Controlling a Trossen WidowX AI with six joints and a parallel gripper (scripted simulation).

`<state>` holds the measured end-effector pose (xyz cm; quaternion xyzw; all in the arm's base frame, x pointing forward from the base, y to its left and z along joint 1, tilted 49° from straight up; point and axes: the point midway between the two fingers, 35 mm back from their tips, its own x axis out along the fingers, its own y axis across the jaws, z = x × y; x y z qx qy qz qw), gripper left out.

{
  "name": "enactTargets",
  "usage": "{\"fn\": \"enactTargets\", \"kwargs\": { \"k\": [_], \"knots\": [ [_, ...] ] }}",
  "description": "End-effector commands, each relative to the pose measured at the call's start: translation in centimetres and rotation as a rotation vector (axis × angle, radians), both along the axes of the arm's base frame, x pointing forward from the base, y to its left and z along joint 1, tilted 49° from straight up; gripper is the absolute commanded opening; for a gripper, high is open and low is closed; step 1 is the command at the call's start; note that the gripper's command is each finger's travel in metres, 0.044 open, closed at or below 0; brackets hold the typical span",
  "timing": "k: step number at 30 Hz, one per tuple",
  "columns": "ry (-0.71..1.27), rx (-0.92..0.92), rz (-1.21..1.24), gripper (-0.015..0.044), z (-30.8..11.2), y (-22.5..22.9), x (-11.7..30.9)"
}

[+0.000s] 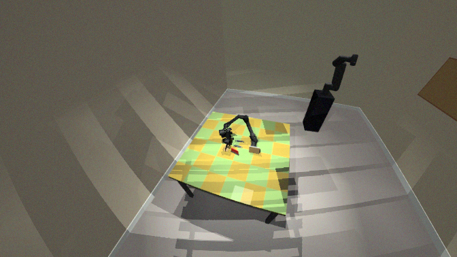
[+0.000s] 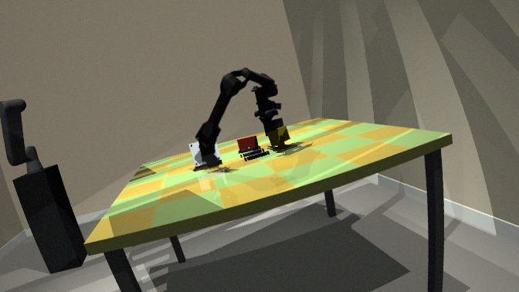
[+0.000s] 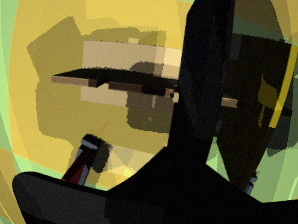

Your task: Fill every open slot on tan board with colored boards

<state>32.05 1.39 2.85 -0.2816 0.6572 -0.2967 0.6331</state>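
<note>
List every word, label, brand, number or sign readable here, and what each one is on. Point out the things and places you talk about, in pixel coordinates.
None: no readable text shows in any view.
The white panel point(image 2: 194, 154) has only small dark dots, not letters.
The red board point(image 1: 234, 150) point(image 2: 247, 144) shows no lettering.
The arm point(image 1: 249, 127) point(image 2: 221, 108) is too dark and small to tell.
</note>
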Motion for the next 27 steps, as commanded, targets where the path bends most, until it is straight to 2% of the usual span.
{"fn": "enactTargets", "kwargs": {
  "k": [1, 27],
  "knots": [
    [0.0, -0.004, 0.005, 0.0, -0.2, -0.3, 0.0],
    [0.0, -0.005, 0.005, 0.0, -1.4, -1.8, -0.1]
  ]
}}
